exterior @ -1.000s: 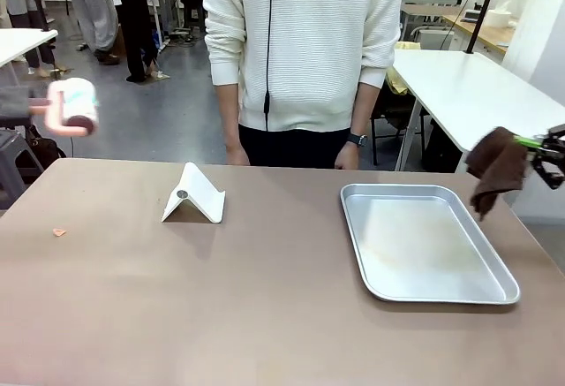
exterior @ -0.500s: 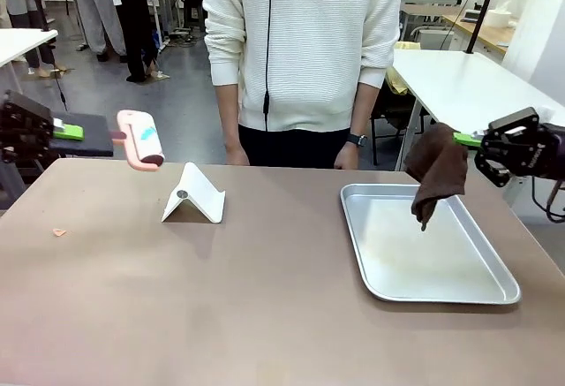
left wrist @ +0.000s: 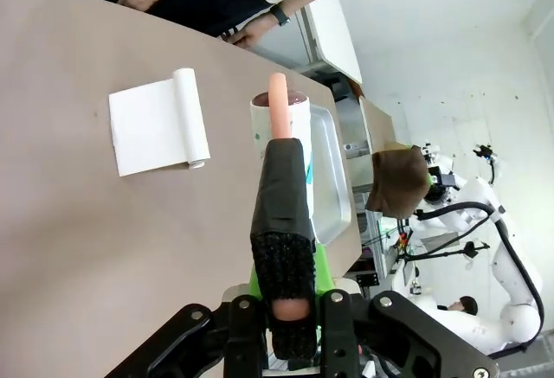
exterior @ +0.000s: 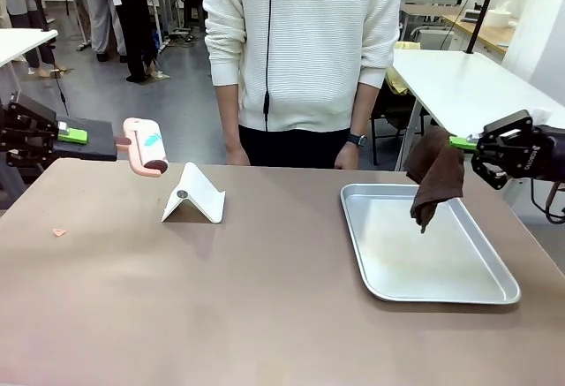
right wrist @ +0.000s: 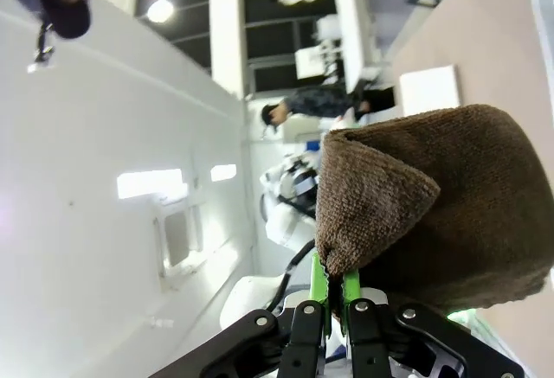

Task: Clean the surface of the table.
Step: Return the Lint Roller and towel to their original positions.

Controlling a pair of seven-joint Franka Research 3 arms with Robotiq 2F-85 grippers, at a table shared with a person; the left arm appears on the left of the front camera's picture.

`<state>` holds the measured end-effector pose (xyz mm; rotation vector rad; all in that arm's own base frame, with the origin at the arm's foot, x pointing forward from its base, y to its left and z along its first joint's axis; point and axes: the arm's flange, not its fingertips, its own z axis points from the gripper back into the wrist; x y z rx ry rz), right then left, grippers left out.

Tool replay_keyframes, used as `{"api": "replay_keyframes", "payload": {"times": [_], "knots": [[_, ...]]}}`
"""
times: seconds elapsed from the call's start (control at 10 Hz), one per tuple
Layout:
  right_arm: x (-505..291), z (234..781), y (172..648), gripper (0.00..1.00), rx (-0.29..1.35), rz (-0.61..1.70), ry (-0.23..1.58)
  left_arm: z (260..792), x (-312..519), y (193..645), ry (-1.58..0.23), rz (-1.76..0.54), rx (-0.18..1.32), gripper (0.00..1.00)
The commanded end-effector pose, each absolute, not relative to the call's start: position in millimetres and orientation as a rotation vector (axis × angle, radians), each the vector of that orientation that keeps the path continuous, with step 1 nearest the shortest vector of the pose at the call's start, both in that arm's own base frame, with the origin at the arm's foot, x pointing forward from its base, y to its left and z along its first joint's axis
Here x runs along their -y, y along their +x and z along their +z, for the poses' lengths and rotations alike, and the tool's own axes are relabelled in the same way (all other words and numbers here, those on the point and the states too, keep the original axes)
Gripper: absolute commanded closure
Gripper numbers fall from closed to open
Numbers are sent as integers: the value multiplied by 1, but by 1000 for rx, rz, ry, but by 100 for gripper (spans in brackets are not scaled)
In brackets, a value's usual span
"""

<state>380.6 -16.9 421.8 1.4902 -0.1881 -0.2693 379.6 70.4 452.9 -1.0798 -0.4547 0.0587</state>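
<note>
The taupe-brown table (exterior: 265, 306) spreads across the front view. At its far left corner my left gripper (exterior: 74, 135) is shut on the black handle of a pink lint roller (exterior: 144, 146), which hangs in the air above the table's back edge. In the left wrist view the lint roller (left wrist: 281, 127) points out over the table (left wrist: 78, 240) from my left gripper (left wrist: 290, 313). On the right, my right gripper (exterior: 468, 143) is shut on a brown cloth (exterior: 437, 177) that dangles above the far end of the silver tray (exterior: 388, 291). The cloth (right wrist: 441, 205) bunches over my right gripper (right wrist: 338, 290).
A white folded stand (exterior: 194, 196) sits left of the table's centre, and a small orange scrap (exterior: 59, 231) lies near the left edge. A person in a white sweater (exterior: 305, 46) stands at the far side, hands by the table's edge. White tables stand behind on the right.
Both arms swung in from the sides over the last second. The cloth moved left to hang above the tray; the roller moved right and turned. Little has shifted in the last half second.
</note>
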Motion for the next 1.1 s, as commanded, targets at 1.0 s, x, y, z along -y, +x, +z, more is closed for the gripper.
{"api": "replay_keyframes", "payload": {"times": [1.0], "knots": [[-252,421,420,93,177,-102,859,480,133,463,-525,-42,206,78]]}}
